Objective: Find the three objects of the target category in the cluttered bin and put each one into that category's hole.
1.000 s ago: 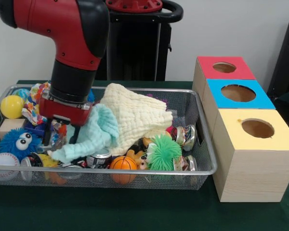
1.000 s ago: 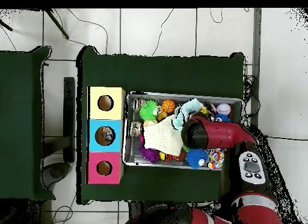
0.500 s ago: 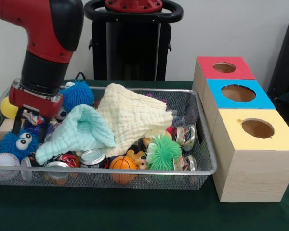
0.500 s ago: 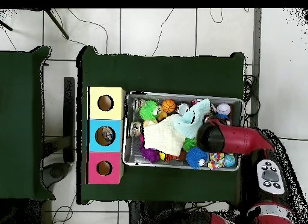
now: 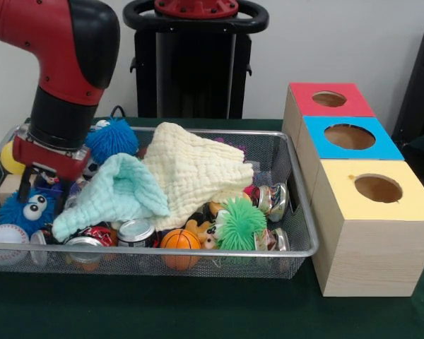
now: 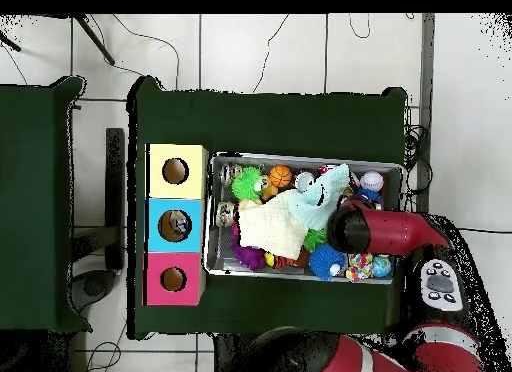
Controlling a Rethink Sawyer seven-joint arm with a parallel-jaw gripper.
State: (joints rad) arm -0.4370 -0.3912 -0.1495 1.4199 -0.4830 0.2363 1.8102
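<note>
Non-task stuff: dark green desk (image 5: 198, 311) w/ a black chair or cart thing (image 5: 191, 63) standing behind it against the pale wall, plus something black at the right edge, can't tell what. From overhead there's a 2nd green desk (image 6: 35, 203) off to the left, white tiled floor (image 6: 260, 48) w/ thin cables trailing across it near the top, and a dark stand-like thing (image 6: 115, 208) sitting btwn the two desks.
</note>
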